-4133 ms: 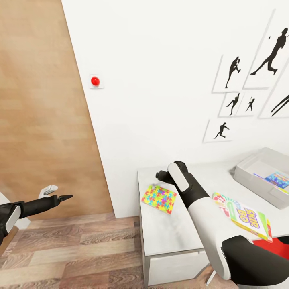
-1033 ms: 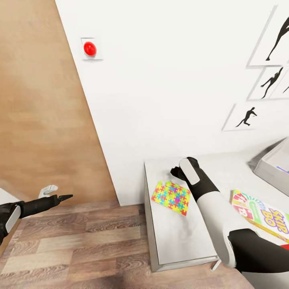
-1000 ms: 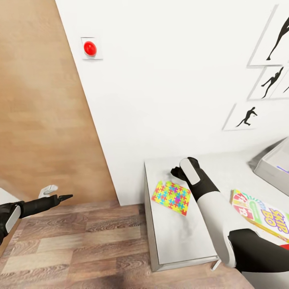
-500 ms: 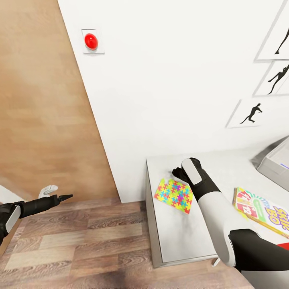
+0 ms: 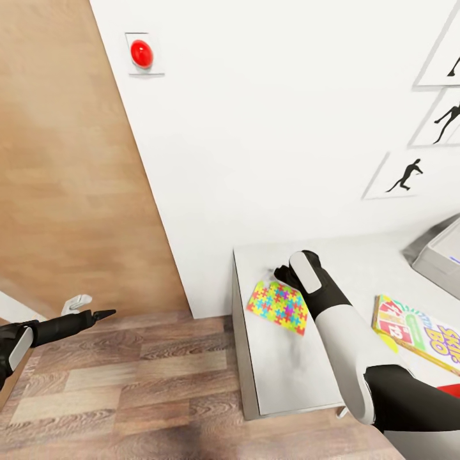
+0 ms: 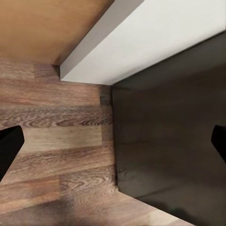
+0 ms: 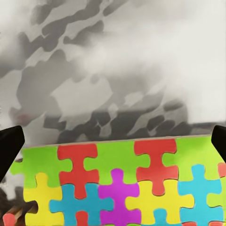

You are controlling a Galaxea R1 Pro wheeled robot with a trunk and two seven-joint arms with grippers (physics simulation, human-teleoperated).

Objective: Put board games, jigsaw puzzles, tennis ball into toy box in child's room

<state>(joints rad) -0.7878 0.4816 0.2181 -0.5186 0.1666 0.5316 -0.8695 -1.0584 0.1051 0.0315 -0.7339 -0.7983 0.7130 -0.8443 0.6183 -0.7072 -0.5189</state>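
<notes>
The right gripper (image 5: 281, 276) is hanging over the far corner of the jigsaw puzzle (image 5: 278, 306), which is lying flat near the left end of the table (image 5: 281, 370), and its fingers are spread wide with nothing between them. The Skip-Bo game (image 5: 418, 332) is lying further right, with the toy box (image 5: 441, 255) behind it. The left gripper (image 5: 96, 314) is pointing over the wood floor (image 5: 128, 383), also spread.

A child's room: jigsaw puzzle (image 5: 278, 307) on table (image 5: 281, 364), baseball-player prints (image 5: 405, 176).
</notes>
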